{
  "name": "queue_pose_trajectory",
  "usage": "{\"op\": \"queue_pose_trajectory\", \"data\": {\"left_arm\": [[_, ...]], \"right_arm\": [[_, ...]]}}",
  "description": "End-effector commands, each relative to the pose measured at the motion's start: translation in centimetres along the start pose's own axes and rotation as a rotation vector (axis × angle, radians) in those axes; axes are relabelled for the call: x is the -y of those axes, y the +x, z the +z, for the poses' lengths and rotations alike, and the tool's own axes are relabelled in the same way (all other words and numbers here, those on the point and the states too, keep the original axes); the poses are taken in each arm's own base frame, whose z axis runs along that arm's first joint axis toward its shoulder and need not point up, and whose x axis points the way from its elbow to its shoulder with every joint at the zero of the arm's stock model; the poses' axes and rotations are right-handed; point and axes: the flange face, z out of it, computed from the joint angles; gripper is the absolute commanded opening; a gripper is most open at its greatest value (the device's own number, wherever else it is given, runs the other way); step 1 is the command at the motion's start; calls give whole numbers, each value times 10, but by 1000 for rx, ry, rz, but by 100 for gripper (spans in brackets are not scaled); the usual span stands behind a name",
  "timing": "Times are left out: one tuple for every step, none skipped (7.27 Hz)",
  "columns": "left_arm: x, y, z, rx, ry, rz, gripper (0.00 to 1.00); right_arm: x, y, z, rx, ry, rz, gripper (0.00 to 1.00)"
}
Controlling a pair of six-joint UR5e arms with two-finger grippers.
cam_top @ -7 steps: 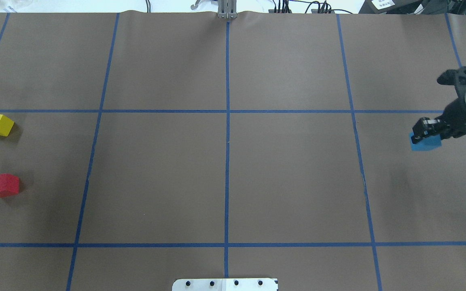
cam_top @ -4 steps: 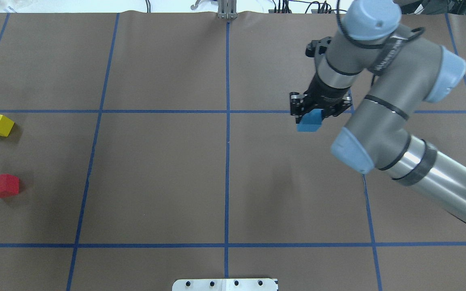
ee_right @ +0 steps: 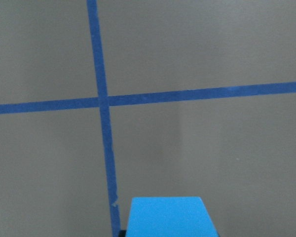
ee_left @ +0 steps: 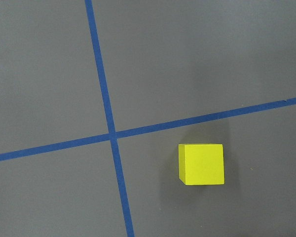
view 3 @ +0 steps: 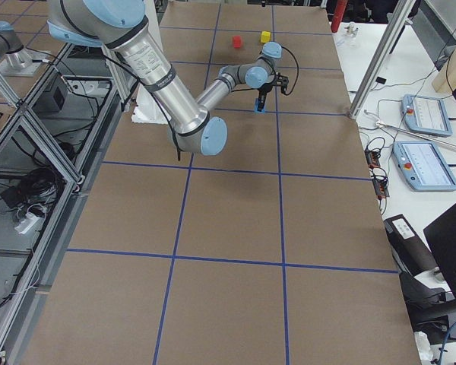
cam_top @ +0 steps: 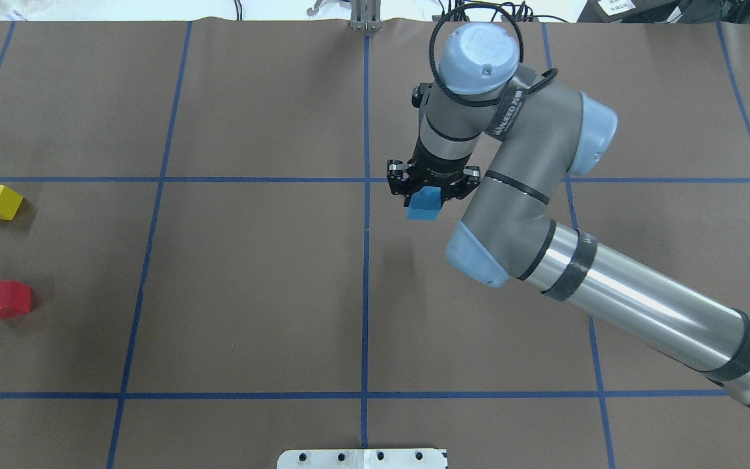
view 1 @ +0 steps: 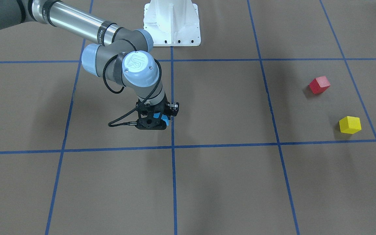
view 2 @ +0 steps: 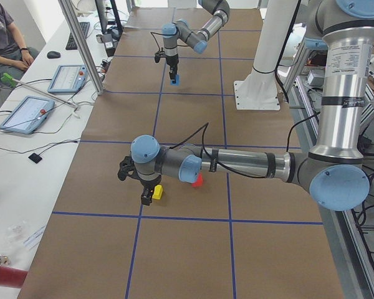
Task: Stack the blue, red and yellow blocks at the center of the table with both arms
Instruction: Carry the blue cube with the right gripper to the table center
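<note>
My right gripper is clamped on the small blue cube block, just beside the centre tape line. The wrist cap shows a UR logo. The left gripper hovers at the yellow cube; I can't tell its opening.

blue block: mostly hidden behind right gripper in front view; cut by bottom edge in right wrist view | left gripper: seen only in left side view, jaws too small to judge | red block: partly hidden behind left arm there
</note>
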Motion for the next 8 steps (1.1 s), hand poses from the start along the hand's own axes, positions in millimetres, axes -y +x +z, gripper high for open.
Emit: {"op": "queue_pose_trajectory", "data": {"left_arm": [[0,0,0,1,-1,-1,100],[0,0,0,1,-1,-1,100],[0,0,0,1,-1,-1,100],[0,0,0,1,-1,-1,100],[0,0,0,1,-1,-1,100],[0,0,0,1,-1,-1,100],[0,0,0,1,-1,-1,100],[0,0,0,1,-1,-1,100]], "right_arm": [[-5,-16,18,-17,1,-1,0],[-6,-16,20,-20,0,7,0],[-12,-18,29,-35,19,4,0],[-15,-19,32,-40,22,2,0],[-19,-21,35,-41,18,0,0],[-20,-23,33,-36,19,-2,0],[-24,-23,38,-42,17,-9,0],[-24,-23,38,-42,18,-10,3]]}}
